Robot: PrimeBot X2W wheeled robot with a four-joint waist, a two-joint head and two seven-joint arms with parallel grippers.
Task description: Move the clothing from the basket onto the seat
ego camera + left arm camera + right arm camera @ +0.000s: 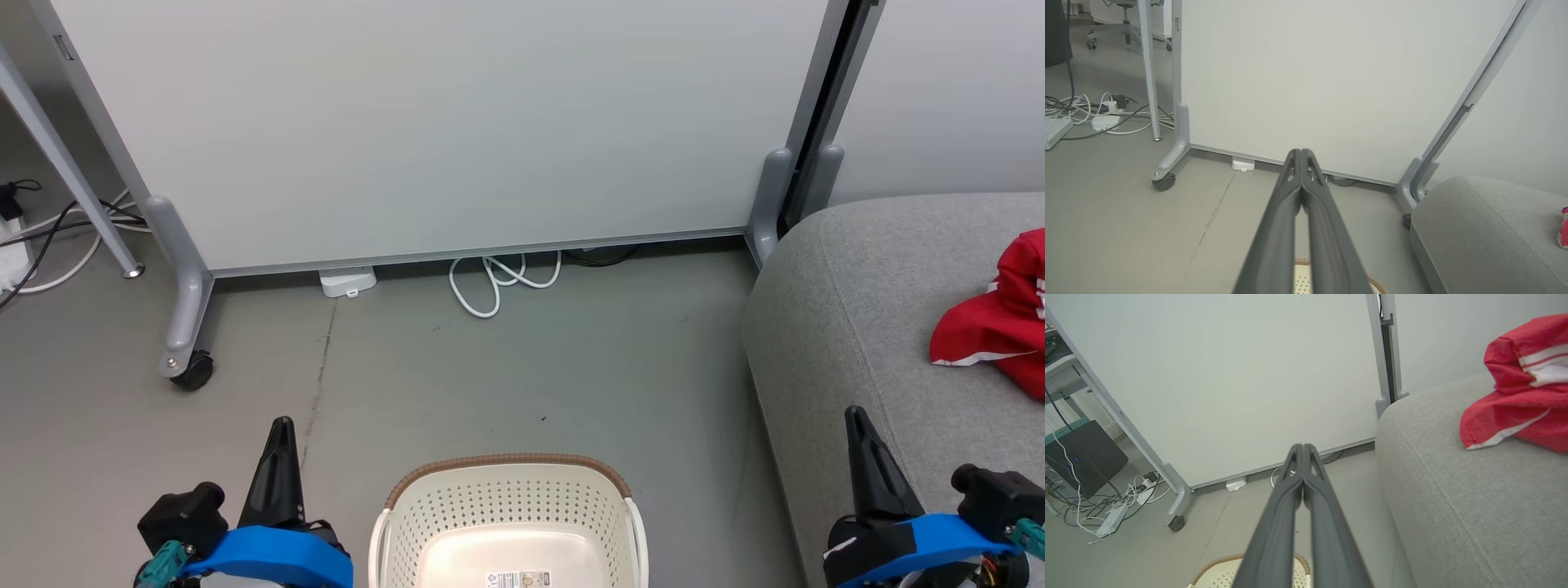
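Doesn't look done to me. The basket (506, 500) sits on the floor between the two arms, and the part of its inside I can see is bare, just a label on the bottom. The near end is cut off by the frame though, so maybe something's hiding there. The clothing (992, 322) is a red heap lying on the seat (841, 327), well apart from the basket. Left gripper (282, 429) and right gripper (855, 415) both have their fingers pressed together with nothing between them, one on either side of the basket. The clothing is still left to move
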